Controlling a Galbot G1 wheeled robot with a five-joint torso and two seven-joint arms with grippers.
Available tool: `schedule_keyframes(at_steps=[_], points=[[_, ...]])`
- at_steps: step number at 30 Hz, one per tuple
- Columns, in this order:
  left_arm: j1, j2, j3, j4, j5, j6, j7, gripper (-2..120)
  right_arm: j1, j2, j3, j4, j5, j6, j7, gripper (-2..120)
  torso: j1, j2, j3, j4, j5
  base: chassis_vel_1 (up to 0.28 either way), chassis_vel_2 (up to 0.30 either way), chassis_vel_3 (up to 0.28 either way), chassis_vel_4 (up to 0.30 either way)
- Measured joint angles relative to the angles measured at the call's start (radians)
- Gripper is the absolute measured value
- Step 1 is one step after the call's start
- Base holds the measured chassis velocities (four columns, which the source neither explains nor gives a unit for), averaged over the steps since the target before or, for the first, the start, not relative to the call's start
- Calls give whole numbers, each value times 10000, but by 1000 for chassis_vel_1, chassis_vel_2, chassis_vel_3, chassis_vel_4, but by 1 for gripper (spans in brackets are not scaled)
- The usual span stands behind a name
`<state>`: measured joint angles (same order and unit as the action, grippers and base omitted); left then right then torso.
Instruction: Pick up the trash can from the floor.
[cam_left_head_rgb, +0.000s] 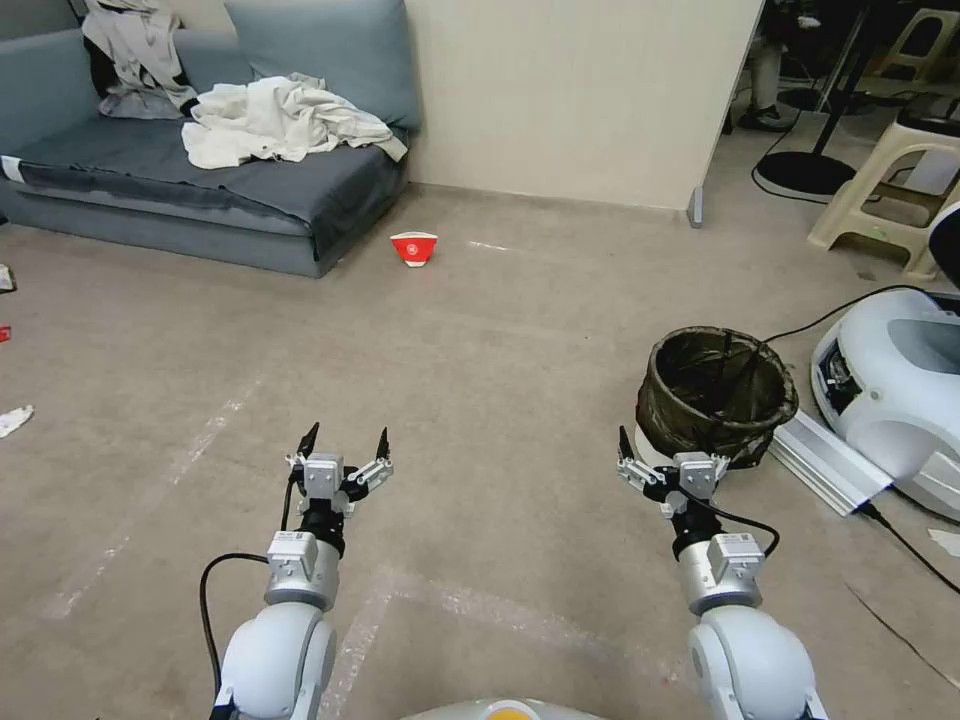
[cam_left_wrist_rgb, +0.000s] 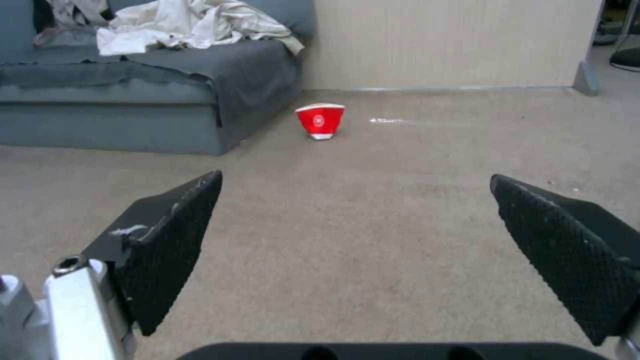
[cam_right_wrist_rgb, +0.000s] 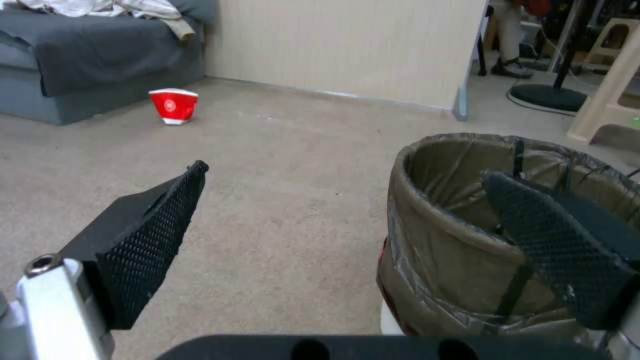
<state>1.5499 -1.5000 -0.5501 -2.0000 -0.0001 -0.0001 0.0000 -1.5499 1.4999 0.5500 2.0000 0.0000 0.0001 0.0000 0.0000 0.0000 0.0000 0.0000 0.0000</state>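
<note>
Two grippers are hanging low over the floor (cam_left_head_rgb: 480, 360), both with their black fingers spread wide and gripping nothing. The right gripper (cam_left_head_rgb: 672, 448) is sitting right at the trash can (cam_left_head_rgb: 715, 395); in the right wrist view one finger (cam_right_wrist_rgb: 553, 240) is showing in front of the can's near rim and inside, while the other (cam_right_wrist_rgb: 147, 235) is standing well clear over bare floor. Whether that near finger is actually touching the bag is hard to judge. The left gripper (cam_left_head_rgb: 345, 442) is hovering over open floor, well apart from the can, and its two fingers (cam_left_wrist_rgb: 170, 240) are framing a red-and-white paper cup (cam_left_wrist_rgb: 321, 120) far ahead.

The trash can is standing upright on the floor to the robot's right front, its dark olive bag folded over the rim and hanging down the sides. Only a sliver of its white base is peeking out beneath the bag, partly covered by the right gripper in the head view. Just beside the can, a white machine (cam_left_head_rgb: 900, 390) is lying partly cut off by the frame edge, with a pale flat bar (cam_left_head_rgb: 825, 462) between the two. A grey sofa (cam_left_head_rgb: 170, 170) with crumpled cloth is standing at the back left.
</note>
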Motion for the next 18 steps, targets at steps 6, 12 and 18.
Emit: schedule_keyframes(at_steps=[6,12,18], points=[[0,0,0,0,0,0,0,100,0,1,0,0,0,0,0,100,0,0,0,0,0,0,0,0,0],[0,0,0,0,0,0,0,100,0,0,0,0,0,0,-1,100,0,0,0,0,0,0,0,0,0],[17,-6,67,-319,-171,220,-25,100,-92,34,70,256,68,-111,-18,100,1,0,1,3,0,0,0,0,0]])
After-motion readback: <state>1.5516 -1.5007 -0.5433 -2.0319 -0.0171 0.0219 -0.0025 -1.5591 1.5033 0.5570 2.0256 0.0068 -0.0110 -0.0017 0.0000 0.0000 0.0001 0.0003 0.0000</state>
